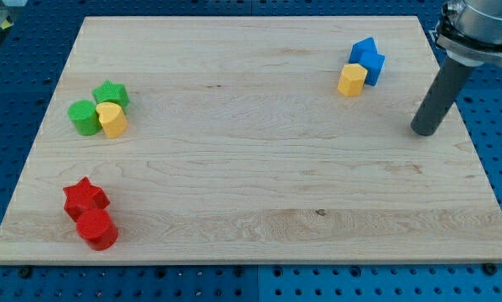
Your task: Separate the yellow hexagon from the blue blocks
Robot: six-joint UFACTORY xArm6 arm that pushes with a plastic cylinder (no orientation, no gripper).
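The yellow hexagon (352,80) sits near the view's top right, touching the lower left side of two blue blocks (367,59) that are pressed together; their shapes are hard to make out. My tip (423,131) rests on the board to the right of and below this cluster, well apart from it.
At the view's left, a green cylinder (84,117), a green star-like block (111,94) and a yellow block (112,120) are bunched together. At the bottom left, a red star (85,198) touches a red cylinder (96,229). The wooden board (251,168) lies on a blue perforated table.
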